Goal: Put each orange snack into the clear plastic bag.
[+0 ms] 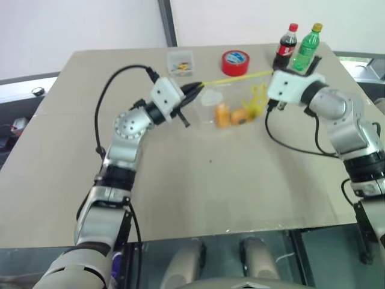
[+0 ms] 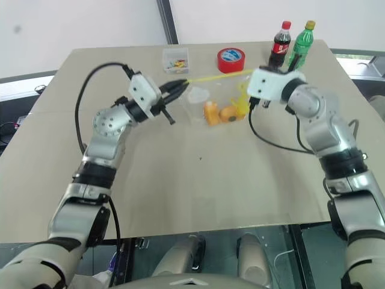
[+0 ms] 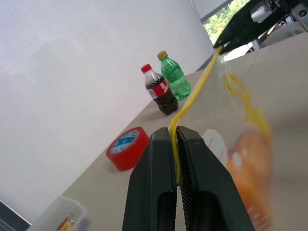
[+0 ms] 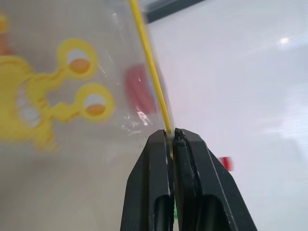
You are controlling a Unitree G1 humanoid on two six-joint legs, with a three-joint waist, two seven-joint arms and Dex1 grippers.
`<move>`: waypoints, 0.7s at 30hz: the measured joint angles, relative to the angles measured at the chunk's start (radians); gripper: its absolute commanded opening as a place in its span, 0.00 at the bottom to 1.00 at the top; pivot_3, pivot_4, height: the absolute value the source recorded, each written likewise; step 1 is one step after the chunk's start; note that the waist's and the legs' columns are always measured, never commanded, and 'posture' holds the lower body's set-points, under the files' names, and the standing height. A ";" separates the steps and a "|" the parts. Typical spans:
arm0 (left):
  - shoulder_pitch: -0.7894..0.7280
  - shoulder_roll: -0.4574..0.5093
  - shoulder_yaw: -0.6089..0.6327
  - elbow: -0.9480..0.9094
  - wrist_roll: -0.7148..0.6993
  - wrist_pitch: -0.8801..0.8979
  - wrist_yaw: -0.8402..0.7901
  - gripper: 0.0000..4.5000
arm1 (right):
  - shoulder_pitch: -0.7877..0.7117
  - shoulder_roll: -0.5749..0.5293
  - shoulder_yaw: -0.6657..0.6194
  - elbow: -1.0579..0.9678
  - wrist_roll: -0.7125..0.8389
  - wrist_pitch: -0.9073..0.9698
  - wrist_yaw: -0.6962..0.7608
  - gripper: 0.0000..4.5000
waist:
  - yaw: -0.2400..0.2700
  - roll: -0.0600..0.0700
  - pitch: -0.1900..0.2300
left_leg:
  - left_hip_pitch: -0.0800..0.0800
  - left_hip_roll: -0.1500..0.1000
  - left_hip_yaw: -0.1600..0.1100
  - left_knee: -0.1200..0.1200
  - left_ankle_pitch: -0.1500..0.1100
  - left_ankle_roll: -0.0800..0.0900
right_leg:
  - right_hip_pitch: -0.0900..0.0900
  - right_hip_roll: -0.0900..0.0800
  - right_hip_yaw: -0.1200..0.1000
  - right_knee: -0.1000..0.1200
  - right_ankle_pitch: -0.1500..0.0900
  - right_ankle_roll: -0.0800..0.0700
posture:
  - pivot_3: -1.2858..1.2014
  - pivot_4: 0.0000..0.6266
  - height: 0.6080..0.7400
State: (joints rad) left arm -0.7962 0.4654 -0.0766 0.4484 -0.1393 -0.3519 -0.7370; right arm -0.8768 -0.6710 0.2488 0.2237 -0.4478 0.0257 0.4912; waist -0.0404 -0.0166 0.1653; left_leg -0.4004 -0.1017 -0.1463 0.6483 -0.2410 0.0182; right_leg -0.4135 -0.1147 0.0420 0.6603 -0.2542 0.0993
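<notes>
The clear plastic bag point(image 1: 236, 96) hangs stretched between my two grippers by its yellow sealing strip point(image 3: 193, 99). My left gripper point(image 1: 195, 90) is shut on the strip's left end, its jaws pinching it in the left wrist view point(image 3: 177, 140). At the strip's right end my right gripper point(image 4: 172, 137) is shut on it too. Two orange snacks point(image 1: 222, 115) point(image 1: 239, 117) show side by side through the plastic in the bag's lower part. A yellow print point(image 4: 38, 106) marks the bag's right side.
Behind the bag on the table's far side stand a red tape roll point(image 1: 235, 62), a cola bottle point(image 1: 286, 45), a green bottle point(image 1: 307, 48) and a small clear box of coloured bits point(image 1: 180, 63). The tan tabletop point(image 1: 210, 180) stretches bare toward me.
</notes>
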 measured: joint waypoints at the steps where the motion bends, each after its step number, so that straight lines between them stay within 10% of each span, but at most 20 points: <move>1: -0.041 0.000 -0.001 0.049 0.002 -0.009 -0.001 0.00 | -0.022 -0.001 0.001 0.033 -0.001 -0.025 -0.014 0.01 | -0.001 0.000 0.000 | -0.002 0.000 0.000 0.000 0.000 0.000 | -0.002 0.000 0.000 0.000 0.000 0.000 | 0.52 0.24 1.00; 7: -0.140 0.000 -0.003 0.178 0.018 -0.084 -0.011 0.00 | 0.037 -0.034 -0.057 -0.014 0.078 -0.090 -0.022 0.01 | -0.003 0.000 0.000 | -0.016 -0.001 0.000 0.003 0.000 0.000 | -0.017 -0.001 0.000 0.002 0.000 0.000 | 0.52 0.24 1.00; 15: 0.372 0.034 -0.036 -0.232 -0.007 0.018 -0.076 0.00 | 0.609 -0.046 -0.160 -0.512 0.308 0.105 0.137 0.01 | -0.019 0.001 -0.001 | -0.014 0.000 0.002 0.004 0.000 0.001 | -0.018 -0.002 0.002 0.008 0.000 0.000 | 0.52 0.24 1.00; 21: 0.519 0.082 -0.034 -0.431 -0.091 0.241 -0.117 0.52 | 0.700 -0.071 -0.173 -0.594 0.394 0.252 0.241 0.43 | 0.008 0.003 0.001 | 0.017 0.003 0.000 0.001 -0.003 0.004 | 0.016 0.003 -0.001 0.003 0.002 -0.001 | 0.52 0.24 1.00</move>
State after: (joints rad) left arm -0.2769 0.5470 -0.1107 0.0177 -0.2298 -0.1107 -0.8539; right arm -0.1773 -0.7421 0.0762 -0.3706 -0.0542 0.2779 0.7325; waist -0.0322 -0.0139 0.1661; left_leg -0.3833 -0.0984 -0.1459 0.6494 -0.2435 0.0227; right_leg -0.3980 -0.1122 0.0406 0.6628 -0.2523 0.0980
